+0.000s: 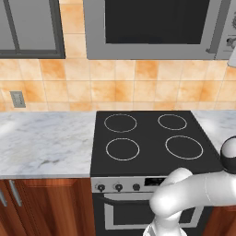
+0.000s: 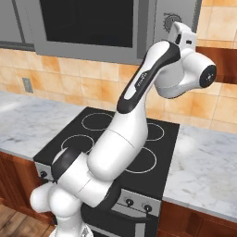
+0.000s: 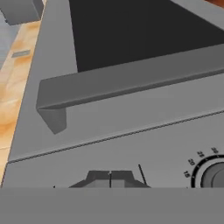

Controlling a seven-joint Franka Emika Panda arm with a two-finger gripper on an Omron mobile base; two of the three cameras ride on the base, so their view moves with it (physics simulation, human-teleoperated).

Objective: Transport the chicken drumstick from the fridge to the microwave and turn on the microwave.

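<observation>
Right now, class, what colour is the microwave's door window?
Dark, nearly black, on the microwave, framed in grey; clearest in the left base view.

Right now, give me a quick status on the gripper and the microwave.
Gripper shut, holding nothing, close against the microwave control panel. Microwave door closed, timer dial just beside the fingertips. Nothing in the way.

One microwave [image 1: 156, 27], one stove [image 1: 154, 143] with four burner rings and several knobs [image 1: 118, 187], one wall outlet [image 1: 18, 99], one glass-fronted cabinet [image 1: 30, 27].
</observation>
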